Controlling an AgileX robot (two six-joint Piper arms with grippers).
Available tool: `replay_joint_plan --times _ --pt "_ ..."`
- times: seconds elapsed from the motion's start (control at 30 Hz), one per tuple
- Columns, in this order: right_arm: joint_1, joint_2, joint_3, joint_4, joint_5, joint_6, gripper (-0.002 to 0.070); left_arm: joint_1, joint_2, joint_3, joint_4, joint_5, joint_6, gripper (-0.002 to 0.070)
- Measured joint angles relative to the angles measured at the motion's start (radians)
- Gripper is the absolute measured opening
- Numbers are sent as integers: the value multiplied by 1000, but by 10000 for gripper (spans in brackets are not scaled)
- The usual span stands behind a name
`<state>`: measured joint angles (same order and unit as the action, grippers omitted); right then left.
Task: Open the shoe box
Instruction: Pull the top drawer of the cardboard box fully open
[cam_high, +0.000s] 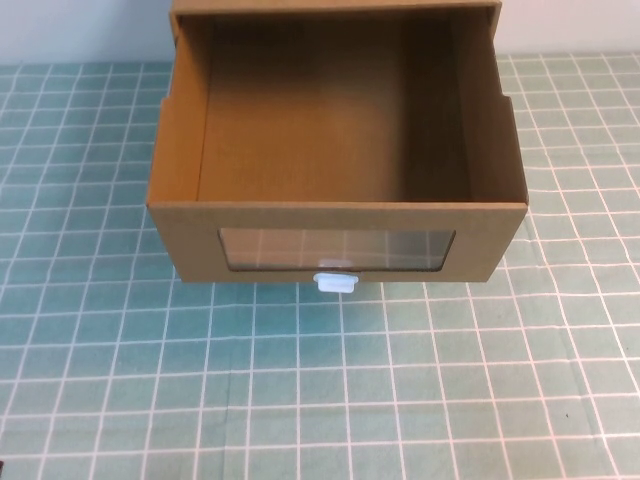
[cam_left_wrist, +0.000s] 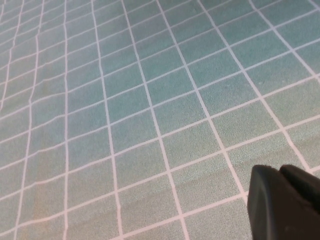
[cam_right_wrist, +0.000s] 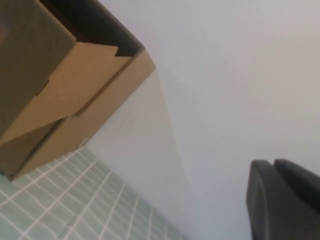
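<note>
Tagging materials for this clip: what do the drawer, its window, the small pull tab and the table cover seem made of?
Drawer: matte brown cardboard, folded flaps. Window: clear glossy film, grid shows through. Pull tab: white, probably plastic. Table cover: teal, gridded, wrinkled, likely cloth. Left gripper over the cover, right gripper near the drawer, jaws shut.

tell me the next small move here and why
Probably just park both arms: the shoe box drawer is already slid out, inside open to view. The left gripper, shut, hovers over the checked cloth; the right gripper, shut, hangs beside the box, holding nothing.
</note>
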<state>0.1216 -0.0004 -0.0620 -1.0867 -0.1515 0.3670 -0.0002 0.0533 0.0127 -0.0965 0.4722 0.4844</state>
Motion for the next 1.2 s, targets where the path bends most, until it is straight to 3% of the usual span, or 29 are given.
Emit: replay_joint_plan --times 0.13,0.33,0.5,0.63,0.8,1.0,1.2 --pt "0 -2 28 67 26 105 -13 0 0 0 0 -2 0 -4" --pt "0 -2 45 256 95 121 -13 0 0 0 0 -2 0 -4" --pt "0 -2 47 749 289 -175 -13 0 0 0 0 -2 0 -4" --pt "0 -2 82 982 299 -377 -13 0 0 0 0 -2 0 -4" --pt "0 -6 85 1107 290 -430 -13 0 0 0 0 -2 0 -4" --pt "-4 -6 85 1194 419 -435 -13 0 0 0 0 -2 0 -4" --pt "-115 -6 85 1230 500 -435 -13 0 0 0 0 -2 0 -4"
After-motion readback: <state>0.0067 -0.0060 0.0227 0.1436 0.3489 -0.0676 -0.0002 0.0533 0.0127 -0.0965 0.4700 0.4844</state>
